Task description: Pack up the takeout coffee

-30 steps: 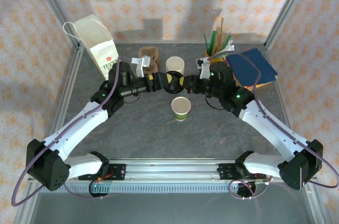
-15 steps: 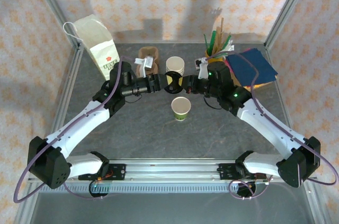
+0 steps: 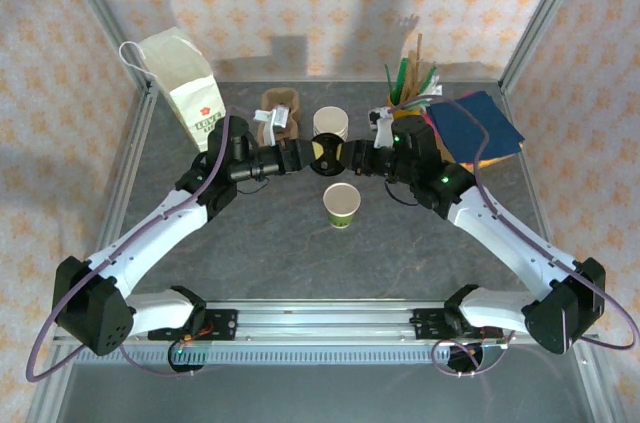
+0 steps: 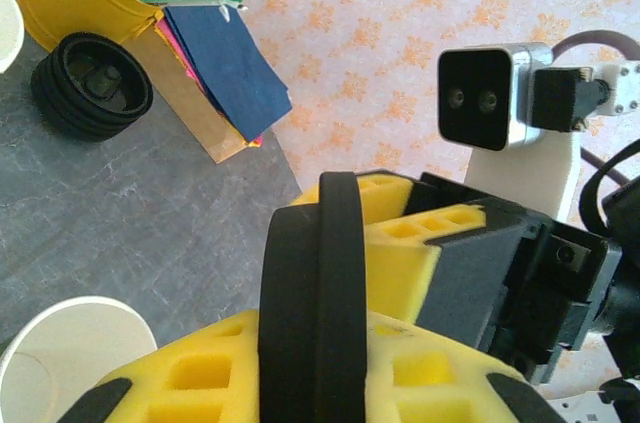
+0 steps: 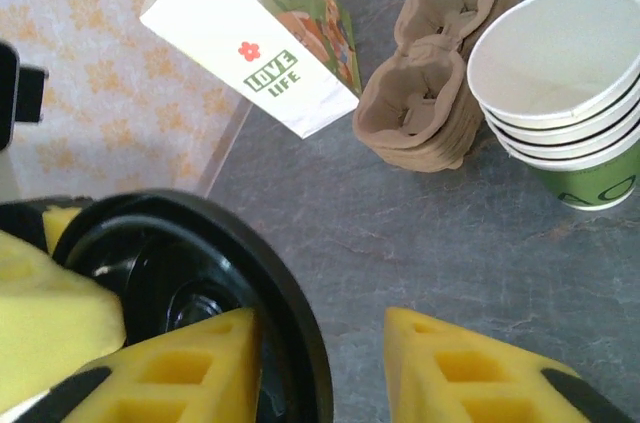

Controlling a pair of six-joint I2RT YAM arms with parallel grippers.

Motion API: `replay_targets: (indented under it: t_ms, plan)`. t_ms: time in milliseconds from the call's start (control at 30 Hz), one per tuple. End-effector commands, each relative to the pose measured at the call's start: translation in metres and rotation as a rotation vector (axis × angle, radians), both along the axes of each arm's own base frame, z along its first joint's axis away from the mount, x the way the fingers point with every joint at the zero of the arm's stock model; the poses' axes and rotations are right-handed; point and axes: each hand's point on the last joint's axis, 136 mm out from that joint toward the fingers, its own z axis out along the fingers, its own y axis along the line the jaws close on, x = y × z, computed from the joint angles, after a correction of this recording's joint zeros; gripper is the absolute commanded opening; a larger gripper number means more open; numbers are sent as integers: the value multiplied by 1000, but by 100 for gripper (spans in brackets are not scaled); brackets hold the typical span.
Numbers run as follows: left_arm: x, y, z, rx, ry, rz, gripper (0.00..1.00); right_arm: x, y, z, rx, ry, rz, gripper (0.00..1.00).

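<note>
Left gripper (image 3: 304, 155) clamps the black lid (image 3: 325, 155); right gripper (image 3: 350, 156) jaws stand apart. Coffee cup (image 3: 342, 205), mid-tabletop: not yet lidded or bagged.

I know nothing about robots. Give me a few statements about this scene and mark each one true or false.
1. The single cup standing alone in front of the arms has no lid on. True.
2. A black lid sits between the left gripper and the right gripper. True.
3. The paper bag lies flat between the arms. False: it stands at the back left corner.
4. The stack of cups rests on the blue sheets. False: it stands on the grey table, beside the brown cup carriers.
</note>
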Motion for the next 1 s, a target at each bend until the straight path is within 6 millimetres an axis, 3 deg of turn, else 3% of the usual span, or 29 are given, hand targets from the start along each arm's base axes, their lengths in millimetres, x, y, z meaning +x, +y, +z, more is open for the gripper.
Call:
replay_targets:
  t_ms: [0,233,367,600,767,967]
  plan:
    - [-5,5,18,-38,-45,29,11,5,-12,48,1,-190,-47,44]
    - [-12,19,26,-52,-38,65,11,1,-36,82,-67,-455,-103,55]
    - [-13,25,23,-66,-14,74,11,-5,-43,92,-106,-569,-96,56]
    - [-13,32,16,-64,34,76,11,-30,-31,82,-242,-806,103,55]
    - [-14,35,15,-51,69,74,11,-45,-22,62,-397,-1033,261,50]
    - [-17,36,9,-7,86,63,11,-63,-16,67,-450,-1246,347,50]
